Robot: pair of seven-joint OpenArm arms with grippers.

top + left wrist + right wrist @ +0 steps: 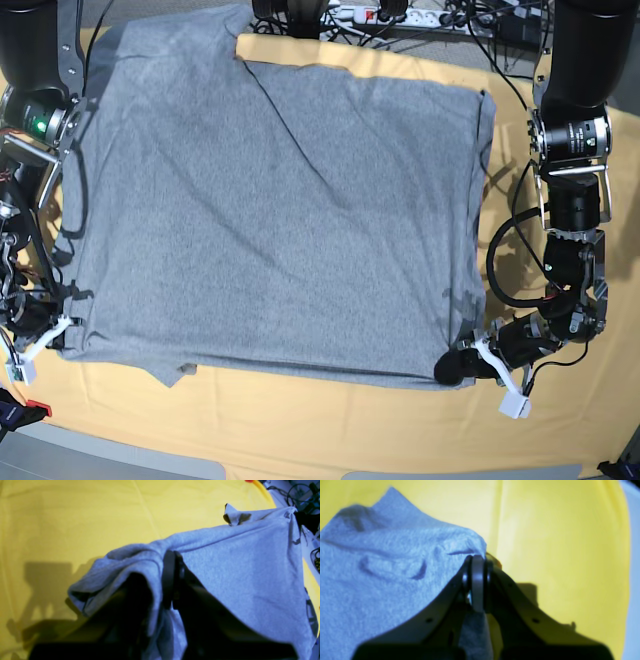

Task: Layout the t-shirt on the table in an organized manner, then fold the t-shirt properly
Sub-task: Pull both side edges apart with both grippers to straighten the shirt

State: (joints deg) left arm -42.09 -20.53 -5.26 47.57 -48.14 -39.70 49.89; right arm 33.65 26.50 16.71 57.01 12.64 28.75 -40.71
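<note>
The grey t-shirt point(270, 200) lies spread over the yellow-orange table point(330, 420), plain side up, with long shallow creases. My left gripper point(452, 367) is shut on the shirt's near right corner. In the left wrist view its fingers point(172, 580) pinch a fold of the t-shirt point(237, 567), lifted slightly above the table point(75, 517). My right gripper point(62, 336) is shut on the near left corner. In the right wrist view that gripper point(477, 582) clamps the edge of the t-shirt point(382, 567) above the table point(557, 542).
A power strip and cables point(390, 14) run along the table's far edge. More cables point(300, 495) show beyond the table in the left wrist view. A small red object point(35, 410) sits at the near left, by the table's curved front edge point(300, 465).
</note>
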